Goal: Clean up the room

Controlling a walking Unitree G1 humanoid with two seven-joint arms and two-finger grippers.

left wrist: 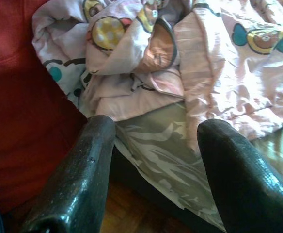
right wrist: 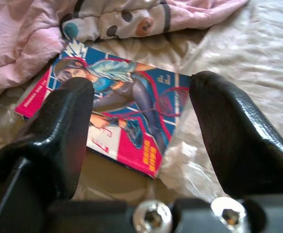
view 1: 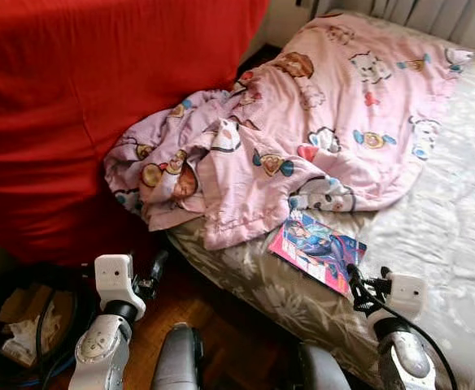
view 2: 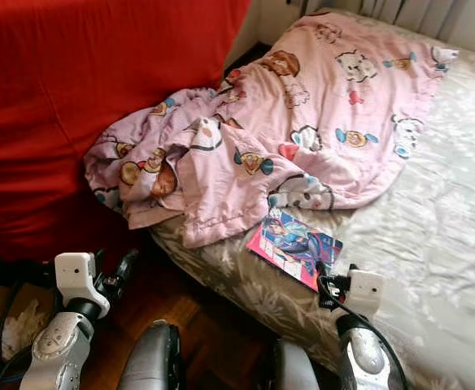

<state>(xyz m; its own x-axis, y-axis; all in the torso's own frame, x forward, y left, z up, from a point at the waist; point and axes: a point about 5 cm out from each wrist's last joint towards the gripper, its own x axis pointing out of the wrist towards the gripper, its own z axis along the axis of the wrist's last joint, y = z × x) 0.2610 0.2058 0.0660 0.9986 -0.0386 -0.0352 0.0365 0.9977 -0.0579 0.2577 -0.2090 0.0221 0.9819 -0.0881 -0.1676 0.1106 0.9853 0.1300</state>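
A crumpled pink blanket (view 1: 302, 122) with cartoon prints lies across the bed (view 1: 449, 219), spilling over its near corner. A pink and blue comic book (view 1: 317, 249) lies flat on the grey floral sheet just below the blanket's edge. My right gripper (view 1: 358, 284) hovers open at the bed's edge, a little short of the book; in the right wrist view the book (right wrist: 127, 111) sits between and beyond the two fingers (right wrist: 228, 126). Over the floor by the bed's corner my left gripper (view 1: 156, 266) is held open, pointing at the hanging blanket (left wrist: 219, 73) and holding nothing.
A large red cover (view 1: 75, 106) rises along the left, close against the bed. A dark bin (view 1: 26, 325) with paper and cables stands at the lower left. Wooden floor (view 1: 197, 305) shows between the bin and the bed. A radiator (view 1: 433, 16) stands behind the bed.
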